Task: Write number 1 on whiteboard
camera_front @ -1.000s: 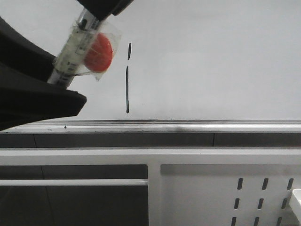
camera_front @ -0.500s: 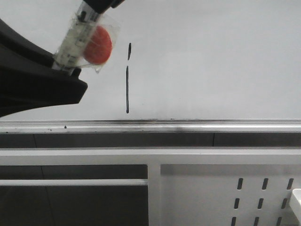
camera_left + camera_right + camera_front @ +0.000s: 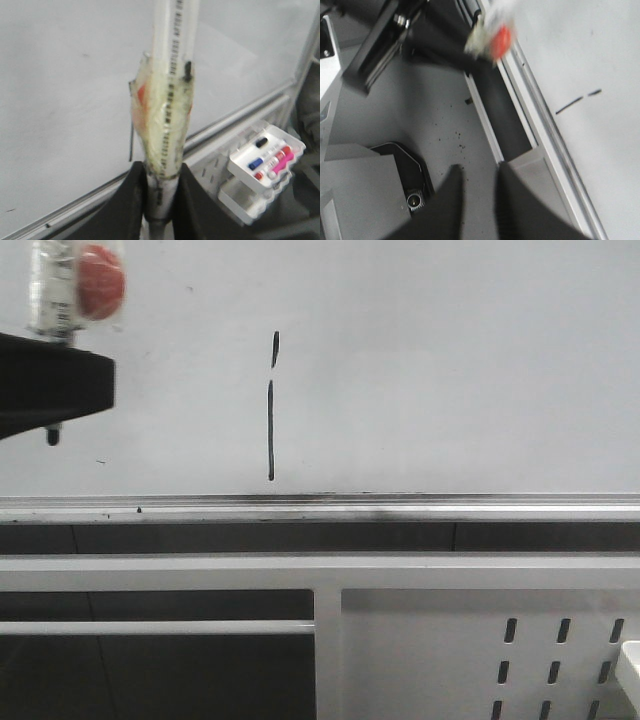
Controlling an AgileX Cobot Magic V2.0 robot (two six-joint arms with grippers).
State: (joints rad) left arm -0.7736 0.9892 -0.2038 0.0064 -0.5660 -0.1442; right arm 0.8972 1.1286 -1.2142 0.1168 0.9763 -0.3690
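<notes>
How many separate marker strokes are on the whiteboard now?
2, forming the number 1 on the whiteboard: a short stroke on top, and a longer stroke just below it, separated by a small gap.

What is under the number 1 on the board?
Right below the number 1 is a bare strip of whiteboard, then the smudged silver rail. Under that a dark gap; what's in it can't be seen.

Grey floor, perhaps speckled; perforated panel.
</notes>
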